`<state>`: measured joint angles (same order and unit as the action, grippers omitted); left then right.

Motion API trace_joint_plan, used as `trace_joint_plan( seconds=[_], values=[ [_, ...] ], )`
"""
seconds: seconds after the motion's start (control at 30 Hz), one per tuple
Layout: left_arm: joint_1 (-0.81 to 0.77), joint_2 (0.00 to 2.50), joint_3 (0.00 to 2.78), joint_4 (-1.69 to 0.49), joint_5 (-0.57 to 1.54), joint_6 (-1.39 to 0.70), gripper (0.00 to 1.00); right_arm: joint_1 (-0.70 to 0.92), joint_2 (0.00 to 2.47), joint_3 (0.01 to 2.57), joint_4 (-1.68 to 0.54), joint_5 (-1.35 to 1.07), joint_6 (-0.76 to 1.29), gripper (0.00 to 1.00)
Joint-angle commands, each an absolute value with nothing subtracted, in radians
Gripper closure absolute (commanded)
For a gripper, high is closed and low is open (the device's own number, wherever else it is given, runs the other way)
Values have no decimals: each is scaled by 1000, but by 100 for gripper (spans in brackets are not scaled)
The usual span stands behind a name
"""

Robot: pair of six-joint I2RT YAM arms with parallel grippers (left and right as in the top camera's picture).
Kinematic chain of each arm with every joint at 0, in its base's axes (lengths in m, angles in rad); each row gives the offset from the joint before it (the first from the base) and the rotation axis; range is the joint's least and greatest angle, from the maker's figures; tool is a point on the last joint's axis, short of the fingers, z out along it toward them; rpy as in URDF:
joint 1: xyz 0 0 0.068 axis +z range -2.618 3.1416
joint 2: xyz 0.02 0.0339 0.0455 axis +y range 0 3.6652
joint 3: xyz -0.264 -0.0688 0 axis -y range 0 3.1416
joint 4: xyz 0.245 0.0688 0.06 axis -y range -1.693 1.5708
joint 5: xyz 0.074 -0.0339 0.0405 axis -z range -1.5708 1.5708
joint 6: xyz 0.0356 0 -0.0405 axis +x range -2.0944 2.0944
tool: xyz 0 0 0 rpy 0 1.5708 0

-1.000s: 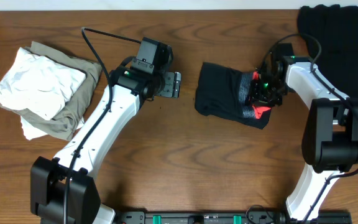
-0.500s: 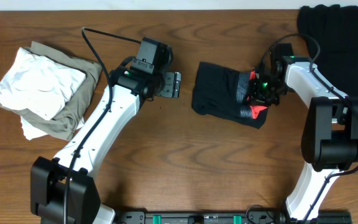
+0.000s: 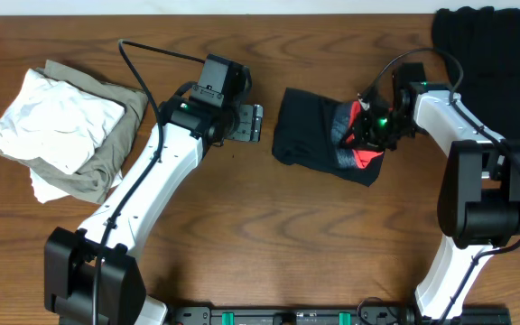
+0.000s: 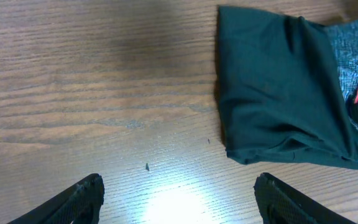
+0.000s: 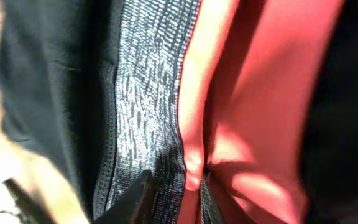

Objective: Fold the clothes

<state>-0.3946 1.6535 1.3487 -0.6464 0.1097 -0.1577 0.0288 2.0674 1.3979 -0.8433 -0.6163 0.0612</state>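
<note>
The folded dark leggings [image 3: 310, 140] lie at the table's middle right, with the grey-and-coral-red waistband [image 3: 357, 144] at their right end. My right gripper [image 3: 373, 134] is shut on that waistband, which fills the right wrist view [image 5: 166, 112]. More black clothes [image 3: 495, 63] lie at the far right corner. My left gripper [image 3: 246, 122] is open and empty, left of the leggings. In the left wrist view the leggings [image 4: 278, 93] lie ahead and to the right of the open fingers [image 4: 179, 199].
A pile of white and khaki clothes [image 3: 66, 126] lies at the left of the wooden table [image 3: 287, 244].
My right gripper has moved left with the waistband. The leggings have slid left with it, and more coral red shows at the waistband. The left arm has not moved.
</note>
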Motion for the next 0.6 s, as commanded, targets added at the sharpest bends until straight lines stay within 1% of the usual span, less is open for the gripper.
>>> trace_joint_plan(
  seconds=[0.0,0.23,0.37,0.47,0.57],
  values=[
    [-394,1659,1347,-647,120,-162,20,32,2072,1390,-838,-751,2,76],
    [-394,1659,1347,-647,120,-162,20,25,2072,1390,-798,-752,14,80],
    [-394,1659,1347,-648,120,-162,20,19,2072,1390,-789,-753,14,89],
    [-394,1659,1347,-647,120,-162,20,19,2072,1390,-794,-755,14,90],
    [-394,1659,1347,-647,120,-162,20,19,2072,1390,-796,-760,14,95]
  ],
)
